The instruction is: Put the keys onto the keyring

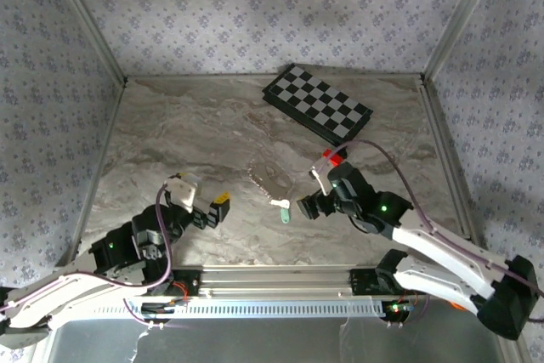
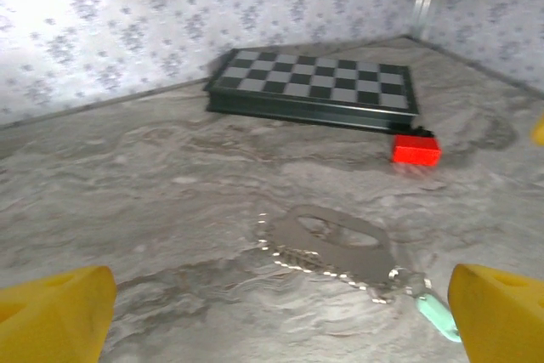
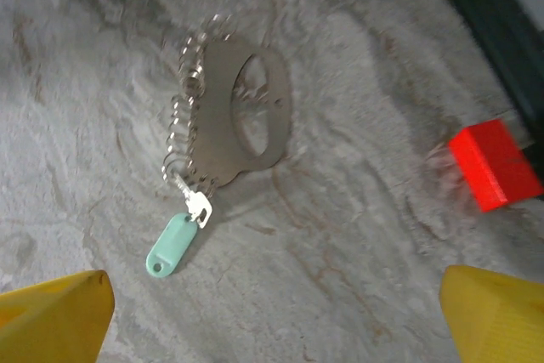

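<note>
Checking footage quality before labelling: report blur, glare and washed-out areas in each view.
Top external: sharp enough, but the keyring is faint against the marbled table. Left wrist: soft overall, wall washed out at upper left. Right wrist: blurred, the red block smeared at its left edge, keyring glinting.

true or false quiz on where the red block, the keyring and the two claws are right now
1. The small red block sits on top of the black and white chessboard. False: it lies on the marble table beside the board.
2. The pale mint-green key tag lies on the table at one end of the grey metal keyring. True.
3. The right claw is shut on the keyring. False: it is open and holds nothing.
4. The left claw is open and empty. True.
</note>
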